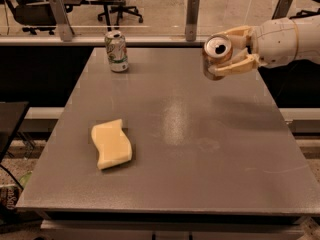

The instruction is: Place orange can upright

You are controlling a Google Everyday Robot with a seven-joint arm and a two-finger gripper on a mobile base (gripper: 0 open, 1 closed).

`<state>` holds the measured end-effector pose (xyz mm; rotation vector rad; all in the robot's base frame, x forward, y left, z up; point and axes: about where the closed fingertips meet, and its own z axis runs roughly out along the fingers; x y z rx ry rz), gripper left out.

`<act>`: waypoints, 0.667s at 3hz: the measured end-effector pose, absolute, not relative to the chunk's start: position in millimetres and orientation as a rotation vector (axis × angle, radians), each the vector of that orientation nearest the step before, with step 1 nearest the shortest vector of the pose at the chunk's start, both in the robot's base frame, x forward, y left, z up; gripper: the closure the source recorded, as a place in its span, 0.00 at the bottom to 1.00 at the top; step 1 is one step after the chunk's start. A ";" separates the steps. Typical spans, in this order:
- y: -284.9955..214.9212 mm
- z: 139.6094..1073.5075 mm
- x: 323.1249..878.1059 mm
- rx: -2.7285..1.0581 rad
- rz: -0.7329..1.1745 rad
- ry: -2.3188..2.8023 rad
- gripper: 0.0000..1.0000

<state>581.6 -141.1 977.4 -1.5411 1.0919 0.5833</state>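
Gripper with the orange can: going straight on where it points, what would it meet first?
The gripper, above the table's far right, points left: likely the white-and-green can, though depth is unclear.

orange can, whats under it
Only bare table: the orange can hangs above its far right part, clamped in the gripper. Its bottom end faces away, unseen.

The beige two-finger gripper (220, 54) hangs over the far right of the grey table (200, 149), fingers clamped on the shiny orange-copper drink can (218, 48). The fingers cover part of the can's side wall, and its bottom rim faces away, hidden. The white arm (285, 36) is cut off by the right edge. Label text on the white-and-green can (116, 51), far left, is too small to read. A black surface (7, 124) is cut off by the left edge.
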 end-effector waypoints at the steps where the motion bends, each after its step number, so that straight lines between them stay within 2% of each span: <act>1: -144.3 966.4 576.8 -1.494 0.611 1.175 1.00; 2: -151.1 953.0 573.2 -1.445 0.639 1.261 1.00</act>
